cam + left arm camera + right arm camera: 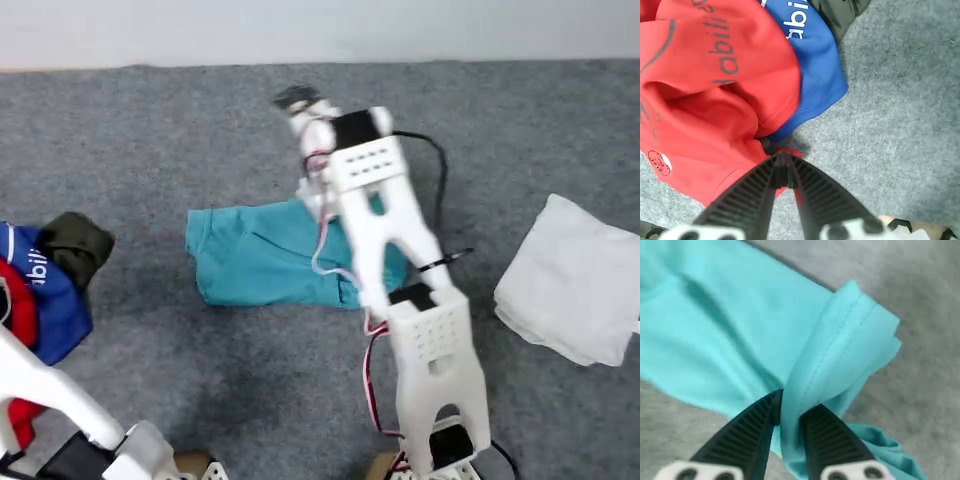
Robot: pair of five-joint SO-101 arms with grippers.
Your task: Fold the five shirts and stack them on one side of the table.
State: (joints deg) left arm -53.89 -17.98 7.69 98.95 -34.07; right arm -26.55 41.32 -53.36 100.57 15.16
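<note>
In the high view we see a grey carpeted surface (150,130) with a teal shirt (260,255) lying rumpled near the middle. At 3 o'clock from it, well apart, sits a folded white shirt (570,280). At 9 o'clock, by the edge, there is a heap. It has a blue shirt (55,305), a red shirt (10,300) partly over it, and a dark green shirt (75,245) touching the blue one at its 1 o'clock side. The right arm (400,260) stretches from 6 o'clock over the teal shirt's 3 o'clock end. The left arm (50,395) stands at 7 o'clock, beside the heap.

In the left wrist view we see the red shirt (705,100) overlapping the blue shirt (810,65), with the dark green shirt (840,15) beyond. The left jaws meet tip to tip at the red shirt's edge. We cannot tell whether any cloth is caught.

In the right wrist view the right jaws are narrow, pinching a bunched, stitched fold of the teal shirt (715,330) above the grey surface (920,285).
</note>
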